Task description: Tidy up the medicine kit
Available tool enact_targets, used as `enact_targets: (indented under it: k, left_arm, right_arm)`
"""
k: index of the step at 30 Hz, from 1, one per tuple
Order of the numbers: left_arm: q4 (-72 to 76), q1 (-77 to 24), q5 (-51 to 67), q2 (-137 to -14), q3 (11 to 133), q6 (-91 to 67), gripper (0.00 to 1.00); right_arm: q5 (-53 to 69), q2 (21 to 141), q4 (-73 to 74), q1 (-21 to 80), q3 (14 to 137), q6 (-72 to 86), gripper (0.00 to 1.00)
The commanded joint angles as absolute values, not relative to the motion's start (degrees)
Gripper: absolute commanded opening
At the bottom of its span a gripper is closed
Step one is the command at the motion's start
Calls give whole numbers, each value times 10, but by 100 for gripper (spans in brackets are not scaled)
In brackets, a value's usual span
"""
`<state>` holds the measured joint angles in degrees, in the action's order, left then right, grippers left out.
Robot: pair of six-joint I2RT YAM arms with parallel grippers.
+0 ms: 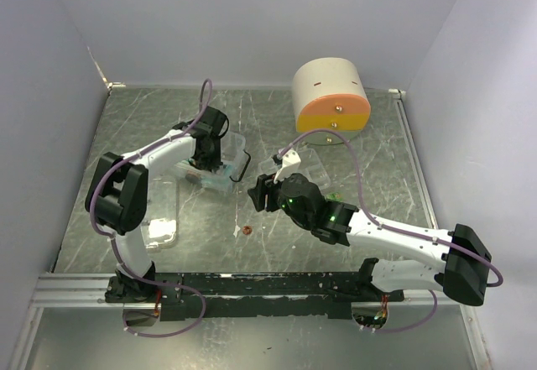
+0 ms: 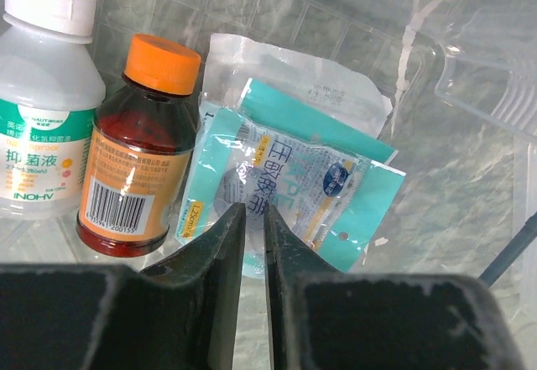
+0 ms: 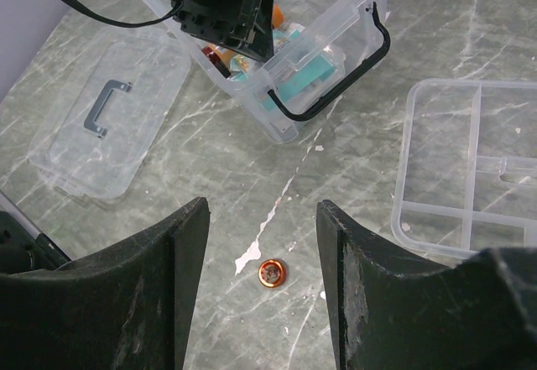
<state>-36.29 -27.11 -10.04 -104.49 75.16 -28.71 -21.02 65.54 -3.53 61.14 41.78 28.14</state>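
A clear plastic kit box (image 1: 236, 147) with a black handle (image 3: 344, 80) sits at the left middle of the table. Inside it lie a white bottle (image 2: 46, 93) and a brown bottle with an orange cap (image 2: 138, 169). Teal-and-clear packets (image 2: 310, 177) lie beside them. My left gripper (image 2: 252, 211) is down in the box (image 1: 208, 162), jaws nearly together just over the packets, with nothing seen between them. My right gripper (image 3: 262, 211) is open and empty above the table (image 1: 258, 194). A small round orange-red tin (image 3: 272, 273) lies below it (image 1: 247, 231).
The box's clear lid (image 3: 109, 127) with a grey handle lies on the table at the near left (image 1: 159, 227). A clear divided tray (image 3: 470, 160) lies right of the box. A cream and orange cylinder (image 1: 331, 97) stands at the back. Walls close in on three sides.
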Motion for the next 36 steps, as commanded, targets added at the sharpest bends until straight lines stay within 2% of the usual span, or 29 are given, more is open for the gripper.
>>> enact_targets:
  k: [1, 10, 27, 31, 36]
  left_arm:
    - [-408, -275, -89, -1046, 771, -259, 25]
    - [-448, -275, -49, -1041, 798, -246, 25]
    - [-468, -275, -62, -1030, 837, -229, 26]
    - [-462, -275, -73, -997, 859, -230, 28]
    - [-406, -274, -91, -907, 829, -235, 37]
  right_arm:
    - [-224, 655, -44, 608, 421, 285, 54]
    - [-226, 655, -47, 608, 418, 286, 54]
    - [-256, 647, -26, 609, 421, 304, 54]
    - [-336, 646, 46, 608, 437, 365, 54]
    - [-458, 634, 221, 600, 449, 534, 55]
